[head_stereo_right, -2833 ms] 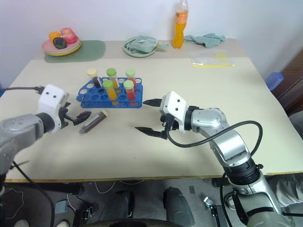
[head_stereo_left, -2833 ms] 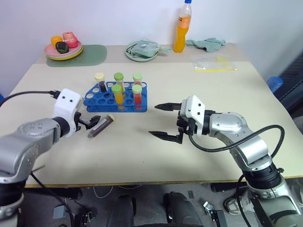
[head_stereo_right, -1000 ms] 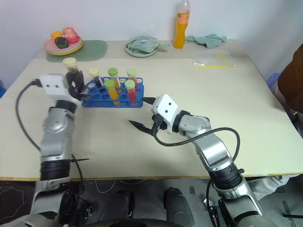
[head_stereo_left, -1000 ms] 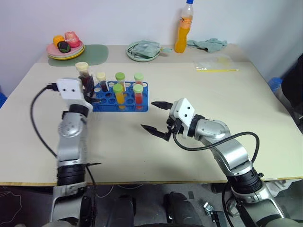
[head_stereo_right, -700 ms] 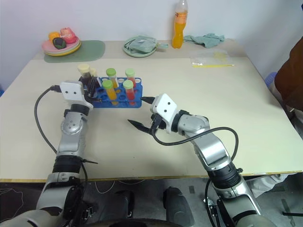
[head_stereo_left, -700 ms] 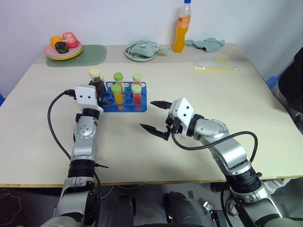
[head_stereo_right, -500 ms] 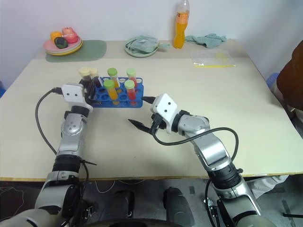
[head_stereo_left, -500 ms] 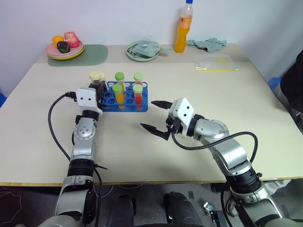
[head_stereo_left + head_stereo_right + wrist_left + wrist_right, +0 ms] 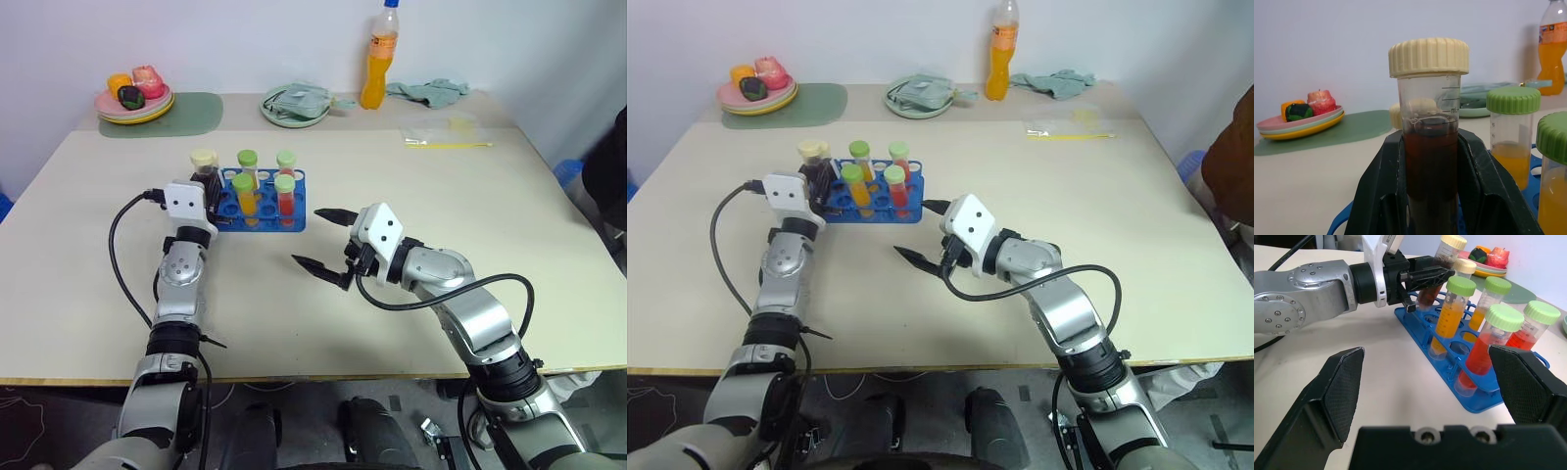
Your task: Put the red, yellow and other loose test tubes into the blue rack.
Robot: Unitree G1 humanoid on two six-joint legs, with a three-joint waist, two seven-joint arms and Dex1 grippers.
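My left gripper [image 9: 213, 192] is shut on a maroon test tube [image 9: 1431, 166] with a cream cap [image 9: 203, 158]. It holds the tube nearly upright over the left end of the blue rack [image 9: 263, 217]. Whether the tube's bottom sits in a hole is hidden by the fingers [image 9: 1378, 196]. Several capped tubes stand in the rack: yellow-orange ones [image 9: 244, 198], red ones [image 9: 285, 200] and another cream-capped one [image 9: 1465, 266]. My right gripper [image 9: 308, 237] hangs open above the table, right of the rack, with nothing between its fingers [image 9: 1341, 387].
Along the table's far edge are an orange drink bottle [image 9: 377, 61], a green plate with a cloth [image 9: 294, 104], a green mat [image 9: 186, 114] with a plate of toy food [image 9: 133, 96], a green rag [image 9: 427, 90] and a clear bag [image 9: 446, 132]. A person's sleeve [image 9: 1227, 162] is at the right edge.
My left gripper has picked up the maroon tube from the table and brought it over the rack's left end. The right gripper has stayed still and open.
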